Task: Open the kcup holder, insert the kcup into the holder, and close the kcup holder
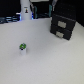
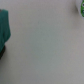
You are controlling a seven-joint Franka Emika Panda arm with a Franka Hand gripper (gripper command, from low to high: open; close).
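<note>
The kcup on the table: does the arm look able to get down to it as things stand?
Probably yes. The kcup stands alone on the bare white table, well apart from the kcup holder, with nothing over or beside it. The gripper shows at the top of the exterior view, its fingers wide apart, so it is open.

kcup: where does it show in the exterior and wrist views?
Exterior view: the kcup stands alone on the white table, toward the exterior view's left, apart from the black kcup holder.
Wrist view: a blurred green-and-white object cut by the frame corner, probably the kcup.
Shared landmark: the white table surface.
</note>
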